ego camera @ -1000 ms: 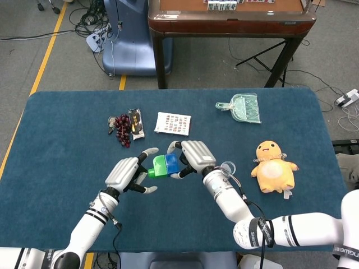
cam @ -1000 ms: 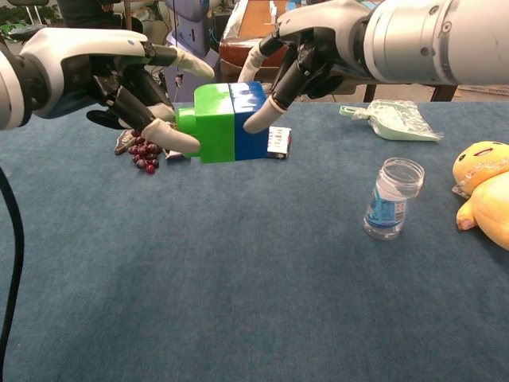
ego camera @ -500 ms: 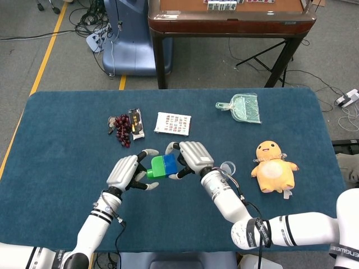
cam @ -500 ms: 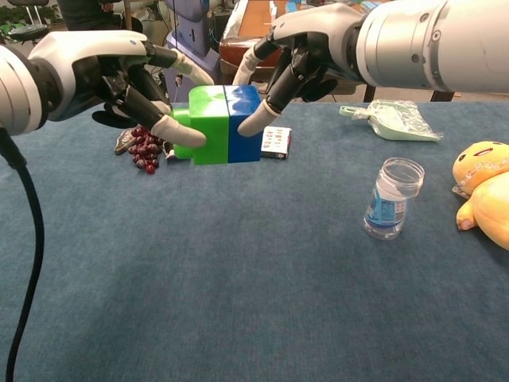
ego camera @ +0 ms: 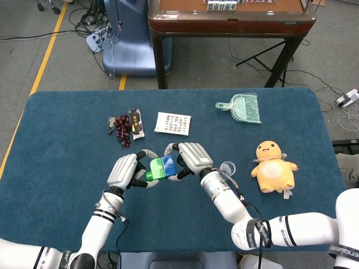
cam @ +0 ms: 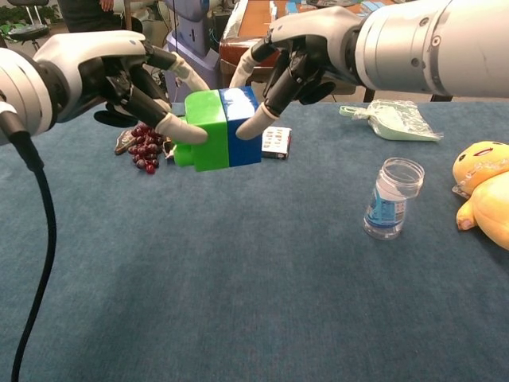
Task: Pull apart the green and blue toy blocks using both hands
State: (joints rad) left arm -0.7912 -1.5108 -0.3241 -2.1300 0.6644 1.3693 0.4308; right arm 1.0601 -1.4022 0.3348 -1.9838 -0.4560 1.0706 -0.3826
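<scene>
The green block (cam: 207, 131) and the blue block (cam: 242, 123) are joined side by side and held above the table, slightly tilted. My left hand (cam: 131, 83) grips the green block (ego camera: 155, 168) from the left with thumb and fingers. From the right, my right hand (cam: 306, 56) grips the blue block (ego camera: 168, 165), one fingertip pressing its front face. In the head view the left hand (ego camera: 127, 170) and right hand (ego camera: 190, 157) meet over the table's front middle.
A clear plastic jar (cam: 391, 198) stands right of the hands, with a yellow plush toy (ego camera: 274, 166) beyond it. Grapes (ego camera: 122, 128), a snack packet (ego camera: 136, 123), a card pack (ego camera: 173, 124) and a green dustpan (ego camera: 241, 107) lie further back on the blue table (ego camera: 67, 140).
Both hands have pressed closer together and the joined blocks have tilted a little and shifted slightly; the two blocks stay attached.
</scene>
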